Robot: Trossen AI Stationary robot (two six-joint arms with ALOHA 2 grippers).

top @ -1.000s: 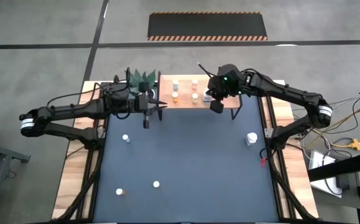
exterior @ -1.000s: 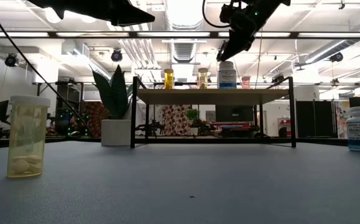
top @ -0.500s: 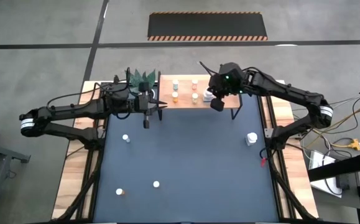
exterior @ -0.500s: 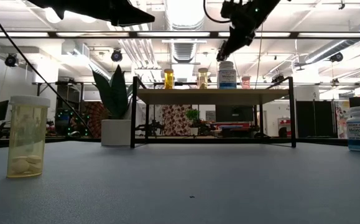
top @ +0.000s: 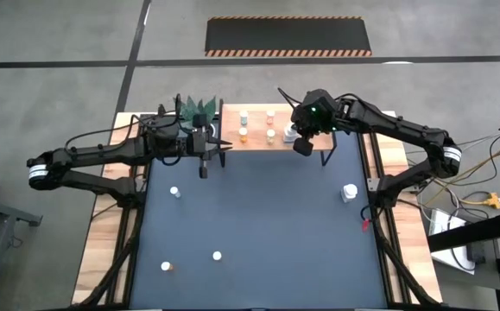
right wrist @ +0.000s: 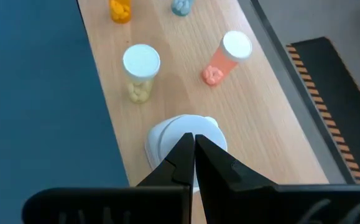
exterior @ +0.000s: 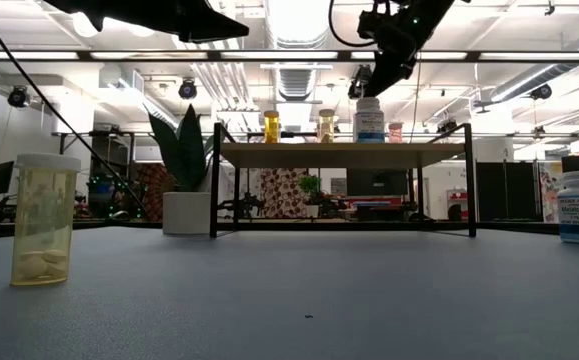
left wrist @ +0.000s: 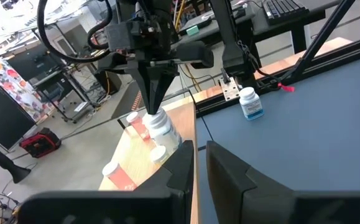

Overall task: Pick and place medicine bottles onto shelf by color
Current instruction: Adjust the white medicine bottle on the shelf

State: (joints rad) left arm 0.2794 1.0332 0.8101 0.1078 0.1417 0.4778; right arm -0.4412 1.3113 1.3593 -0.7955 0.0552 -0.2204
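Right gripper (right wrist: 194,144): fingers pressed together above a white bottle (right wrist: 167,140).
Shelf (right wrist: 260,118): yellow bottle (right wrist: 140,74) and pink bottle (right wrist: 226,57) are seen.

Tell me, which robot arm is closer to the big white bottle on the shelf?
Right. The right gripper hangs just above the big white bottle on the shelf; the left gripper waits off the shelf's plant-side end.

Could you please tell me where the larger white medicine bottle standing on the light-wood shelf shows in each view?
High view: larger white medicine bottle on the light-wood shelf, beside right gripper.
Low view: atop shelf, under that gripper.
Left wrist view: below the gripper's tips.
Right wrist view: behind shut fingers.
Shared landmark: the shelf.
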